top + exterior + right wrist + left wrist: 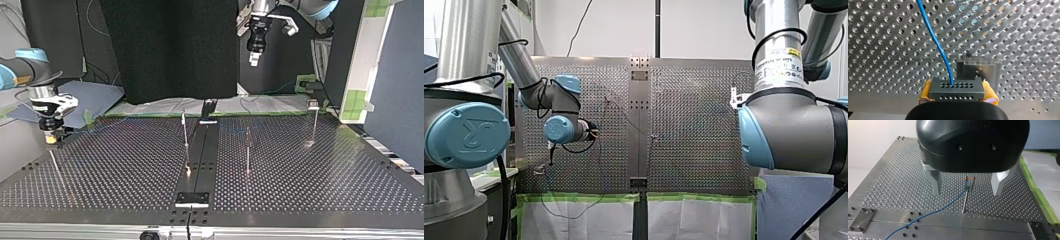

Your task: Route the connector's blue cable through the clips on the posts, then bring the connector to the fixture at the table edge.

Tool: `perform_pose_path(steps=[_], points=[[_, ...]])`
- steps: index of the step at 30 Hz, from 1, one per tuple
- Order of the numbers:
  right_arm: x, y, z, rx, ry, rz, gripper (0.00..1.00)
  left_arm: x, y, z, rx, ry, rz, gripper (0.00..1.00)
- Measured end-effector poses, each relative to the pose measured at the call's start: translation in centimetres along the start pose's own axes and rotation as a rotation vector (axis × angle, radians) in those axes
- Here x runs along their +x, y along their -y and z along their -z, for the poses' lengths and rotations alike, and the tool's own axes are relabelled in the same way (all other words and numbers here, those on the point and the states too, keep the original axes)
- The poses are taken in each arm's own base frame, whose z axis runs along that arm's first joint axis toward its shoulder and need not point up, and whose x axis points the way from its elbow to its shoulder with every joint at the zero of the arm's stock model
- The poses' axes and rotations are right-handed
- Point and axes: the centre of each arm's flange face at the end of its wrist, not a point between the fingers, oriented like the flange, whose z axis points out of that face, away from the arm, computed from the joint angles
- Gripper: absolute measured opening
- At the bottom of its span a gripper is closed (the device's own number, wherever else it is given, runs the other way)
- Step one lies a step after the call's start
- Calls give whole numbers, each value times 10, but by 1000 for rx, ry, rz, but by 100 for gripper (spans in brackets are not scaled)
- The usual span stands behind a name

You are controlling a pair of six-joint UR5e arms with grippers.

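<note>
Only right wrist view — connector (957, 89) clamped.

Perforated table (100, 170) w/ dark centre strip (202, 150) running 12–6 in top view. Thin posts (247, 150): one at strip's 9, two at its 3. Blue cable (930, 213) lies across holes.
</note>
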Motion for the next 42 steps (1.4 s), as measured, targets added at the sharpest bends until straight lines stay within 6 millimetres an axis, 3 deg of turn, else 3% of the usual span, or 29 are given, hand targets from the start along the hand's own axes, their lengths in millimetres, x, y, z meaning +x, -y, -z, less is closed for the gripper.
perform_pose_path(steps=[42], points=[[18,6,-13,37,-39,2,0,0,-3,-2,-11,0,1,100]])
